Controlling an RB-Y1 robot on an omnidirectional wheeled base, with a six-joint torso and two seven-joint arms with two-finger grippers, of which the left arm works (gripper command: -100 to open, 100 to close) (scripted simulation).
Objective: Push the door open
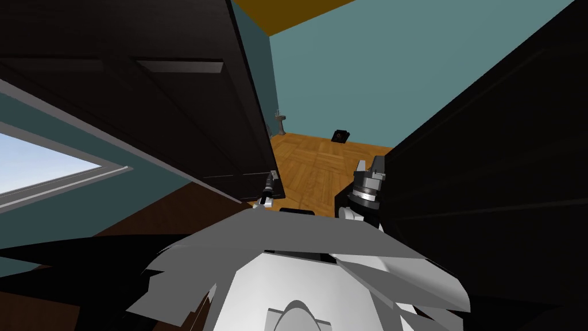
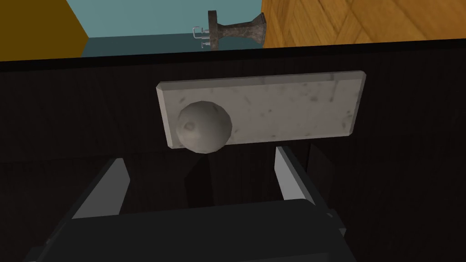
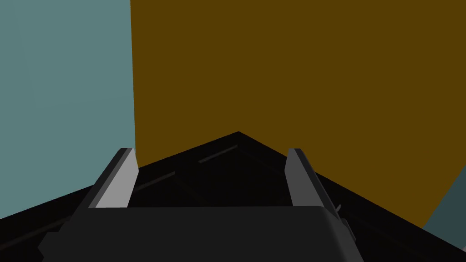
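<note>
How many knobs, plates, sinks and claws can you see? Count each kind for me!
Round grey door knob: 1
Flat grey rectangular plate behind the knob: 1
Grey pedestal sink, far off by the teal wall: 1
Claws: 2, the left claw and the right claw, both open
Total: 5

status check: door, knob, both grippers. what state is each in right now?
door, partly open, floor showing past its edge
knob, free, not gripped
left gripper, open, facing the door just short of the knob
right gripper, open, holding nothing
</note>
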